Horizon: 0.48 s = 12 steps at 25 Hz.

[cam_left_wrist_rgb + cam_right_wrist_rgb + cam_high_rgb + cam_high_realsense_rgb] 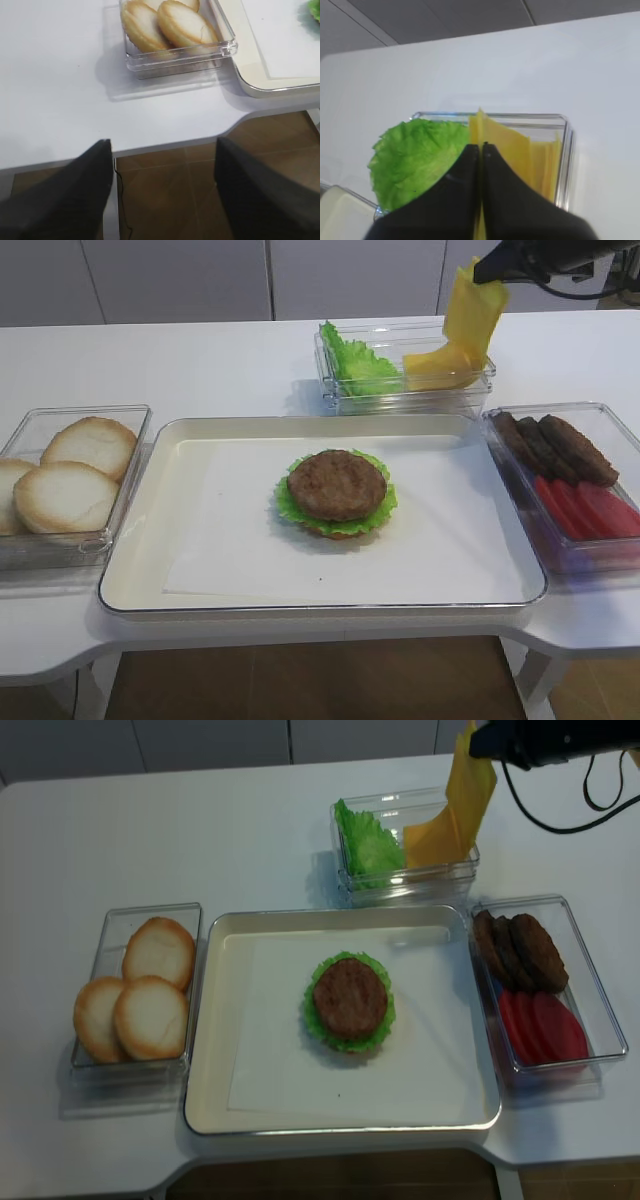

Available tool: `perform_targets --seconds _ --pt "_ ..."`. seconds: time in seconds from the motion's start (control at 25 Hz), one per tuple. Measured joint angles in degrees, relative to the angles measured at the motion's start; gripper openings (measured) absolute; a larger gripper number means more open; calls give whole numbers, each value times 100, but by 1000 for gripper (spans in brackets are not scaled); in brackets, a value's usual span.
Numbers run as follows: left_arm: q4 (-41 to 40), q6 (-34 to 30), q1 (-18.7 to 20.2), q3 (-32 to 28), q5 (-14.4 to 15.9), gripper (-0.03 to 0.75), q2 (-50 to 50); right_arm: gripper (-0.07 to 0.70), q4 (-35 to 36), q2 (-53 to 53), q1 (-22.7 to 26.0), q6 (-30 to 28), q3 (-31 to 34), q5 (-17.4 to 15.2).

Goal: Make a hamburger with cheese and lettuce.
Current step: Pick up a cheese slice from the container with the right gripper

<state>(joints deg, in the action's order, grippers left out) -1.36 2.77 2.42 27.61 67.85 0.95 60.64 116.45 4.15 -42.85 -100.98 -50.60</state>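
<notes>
Right gripper: the right gripper (484,270) hangs above the back container, its jaws pressed together on the top edge of the cheese (474,308) — in the right wrist view the dark fingers (465,190) meet with only a thin yellow strip between them.
Cheese: one yellow slice, lifted and hanging limp from the jaws, its lower end down by the stacked slices (432,848); whether it touches them cannot be told.
Back container: a clear container (480,395) behind the tray, spare lettuce leaves (356,362) on its left side, yellow slices on its right.
Hamburger: the hamburger (336,492) sits near the middle of the paper-lined tray (140,540) — brown patty on top, the lettuce (288,502) frilling out around it, a thin bun edge showing underneath.
Left gripper: the left gripper (162,190) hovers off the table's front edge with its fingers wide apart and nothing between them.
Left side: bun halves (150,990) in a clear box beside the tray.
Right side: dark patties (555,445) and red slices (585,508) share a clear box.
</notes>
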Motion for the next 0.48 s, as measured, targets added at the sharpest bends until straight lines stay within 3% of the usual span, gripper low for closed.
perform_targets --seconds 0.24,0.48 --pt "0 0 0 0 0 467 0 4 -412 48 -441 -11 0 250" --pt "0 0 0 0 0 467 0 4 -460 223 -558 27 0 339"
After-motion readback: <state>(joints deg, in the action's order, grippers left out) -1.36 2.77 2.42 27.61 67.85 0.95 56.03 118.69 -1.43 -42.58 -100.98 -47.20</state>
